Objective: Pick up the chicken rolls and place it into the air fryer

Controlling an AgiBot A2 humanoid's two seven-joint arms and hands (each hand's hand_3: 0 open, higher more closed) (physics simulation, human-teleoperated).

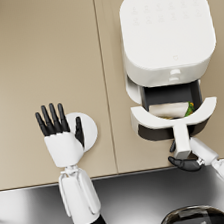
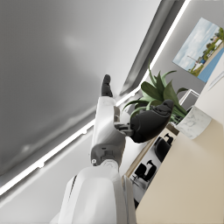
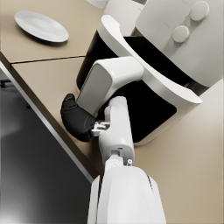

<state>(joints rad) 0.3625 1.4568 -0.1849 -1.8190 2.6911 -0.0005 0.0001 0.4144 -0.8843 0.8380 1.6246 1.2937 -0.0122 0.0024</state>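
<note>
The chicken rolls are seen lying in the half-open drawer of the air fryer, whose handle is gripped by the right hand, while the left hand is held spread and empty above a white plate.

The left arm reaches forward with its wrist straight; the left hand is raised, flat and empty, fingers spread and pointing to the far side. The right arm angles in from the right, and the right hand curls its fingers around a white handle.
</note>
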